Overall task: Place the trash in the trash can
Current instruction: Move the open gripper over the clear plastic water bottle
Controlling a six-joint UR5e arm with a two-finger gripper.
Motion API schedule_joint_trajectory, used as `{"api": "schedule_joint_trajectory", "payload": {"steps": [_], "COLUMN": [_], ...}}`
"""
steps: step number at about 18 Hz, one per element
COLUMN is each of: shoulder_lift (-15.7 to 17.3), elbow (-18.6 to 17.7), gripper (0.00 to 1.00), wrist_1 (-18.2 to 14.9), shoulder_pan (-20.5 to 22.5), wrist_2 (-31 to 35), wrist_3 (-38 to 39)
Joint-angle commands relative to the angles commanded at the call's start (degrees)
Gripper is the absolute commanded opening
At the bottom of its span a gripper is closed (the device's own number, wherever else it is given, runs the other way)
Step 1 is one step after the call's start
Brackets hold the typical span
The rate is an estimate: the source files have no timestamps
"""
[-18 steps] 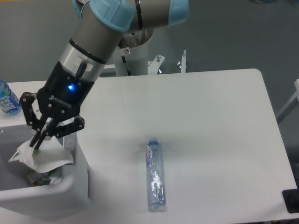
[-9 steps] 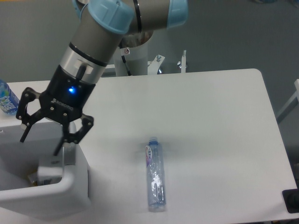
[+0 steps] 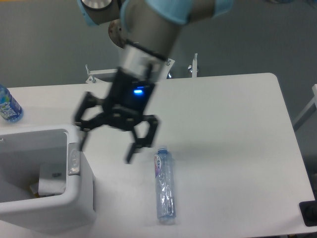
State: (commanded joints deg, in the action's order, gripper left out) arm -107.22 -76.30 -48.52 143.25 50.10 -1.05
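You are looking at a white desk (image 3: 223,124), grey floor behind, pincer (image 3: 106,146) hanging wide, holding nothing, beside the plastic bottle (image 3: 164,184).

A long clear plastic bottle (image 3: 164,186) lies flat on its side on the white surface, crinkled along its body, bluish cap end pointing away toward the far edge, base toward the near edge. Well to its left stands the trash can (image 3: 79,198), a big white rectangular bin with a thick rounded rim and a grey oval patch on the rim edge nearest the bottle. Down inside it sits a white paper wrapper (image 3: 51,181), lying against the inner wall at the bottom
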Motion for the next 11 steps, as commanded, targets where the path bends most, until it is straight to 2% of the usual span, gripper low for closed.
{"api": "schedule_joint_trajectory", "payload": {"steps": [4,6,11], "shoulder_lift": [-1.1,-1.7,-2.5], "elbow": [0.4,0.4,-1.0], "gripper": [1.00,1.00,1.00], "wrist_1": [0.0,0.0,0.0], "shoulder_pan": [3.3,4.5,4.4], "wrist_2": [0.1,0.5,11.4], "wrist_3": [-1.5,-4.6,-14.8]}}
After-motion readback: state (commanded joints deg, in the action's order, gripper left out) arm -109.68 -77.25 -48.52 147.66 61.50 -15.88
